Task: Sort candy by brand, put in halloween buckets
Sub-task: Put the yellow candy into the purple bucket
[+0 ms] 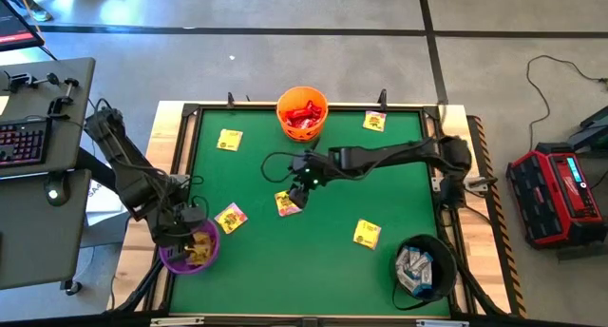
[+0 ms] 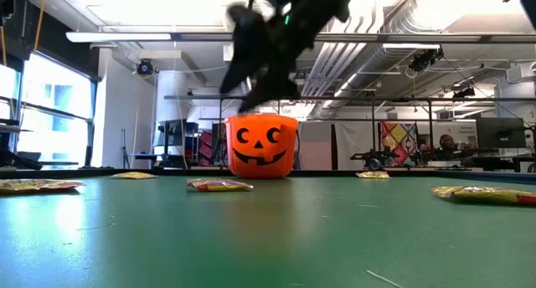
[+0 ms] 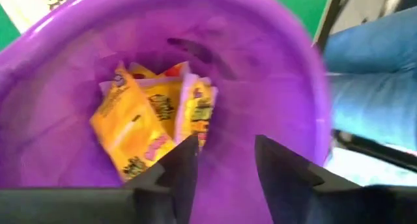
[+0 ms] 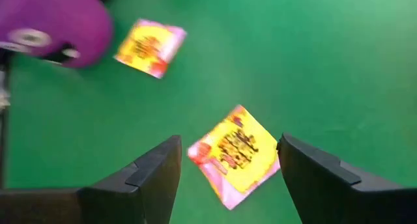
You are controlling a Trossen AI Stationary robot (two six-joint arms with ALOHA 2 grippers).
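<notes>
Your left gripper (image 3: 221, 168) hangs over the purple bucket (image 1: 177, 261) at the table's near-left corner, jaws parted with nothing between them. Yellow packets (image 3: 153, 123) already lie in the bottom, so that drop looks done; lift straight up so you don't catch the rim.

Further right, loose yellow packets lie on the green mat (image 1: 285, 270): one just beside the purple bucket (image 1: 231, 217), one toward the far left (image 1: 230, 140).

Your right gripper (image 4: 228, 162) hovers mid-table over the next yellow packet (image 4: 236, 152), fingers spread wide and empty, the packet lying flat between them. It lies diagonally to the jaws, so turn the wrist until they meet two flat edges, come down until the tips touch the mat, then close slowly; thin wrappers slip out easily. It probably belongs in the purple bucket.

The orange bucket (image 1: 302, 113) at the far edge holds red candy. The black bucket (image 1: 423, 267) near right holds white-blue packets, with one more yellow packet waiting nearby (image 1: 367, 234) (image 1: 374, 122).
</notes>
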